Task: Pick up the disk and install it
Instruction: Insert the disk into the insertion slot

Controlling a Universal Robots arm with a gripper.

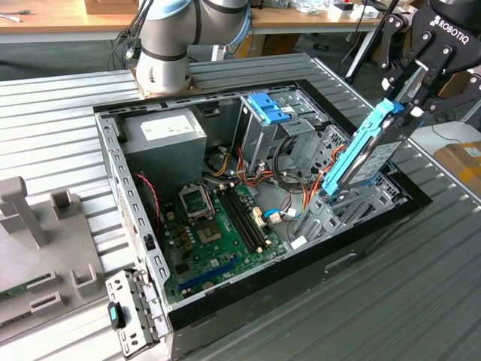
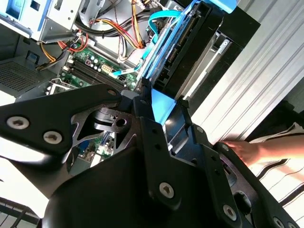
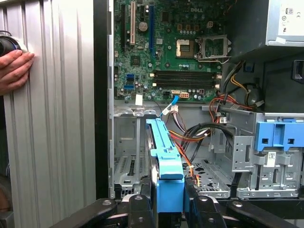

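Observation:
The disk (image 1: 370,154), a grey drive with bright blue carrier rails, hangs tilted on edge over the open computer case (image 1: 113,173), at the exterior view's right. Its lower end reaches down into the metal drive bay (image 1: 353,207) at that side of the case. My black gripper (image 1: 406,96) is shut on the disk's upper end. In both wrist views the blue rail (image 3: 163,145) (image 2: 167,45) runs out from between my fingers (image 3: 141,209) toward the bay (image 3: 127,156). The disk's label shows in the exterior view.
Inside the case lie the green motherboard (image 1: 218,226), a grey power-supply box (image 1: 165,135), coloured cables (image 3: 216,107) and a tall cage with a blue latch (image 1: 268,107). A person's hand (image 3: 14,69) rests on the ribbed table beside the case. Grey fixtures (image 1: 30,218) stand at the exterior view's left.

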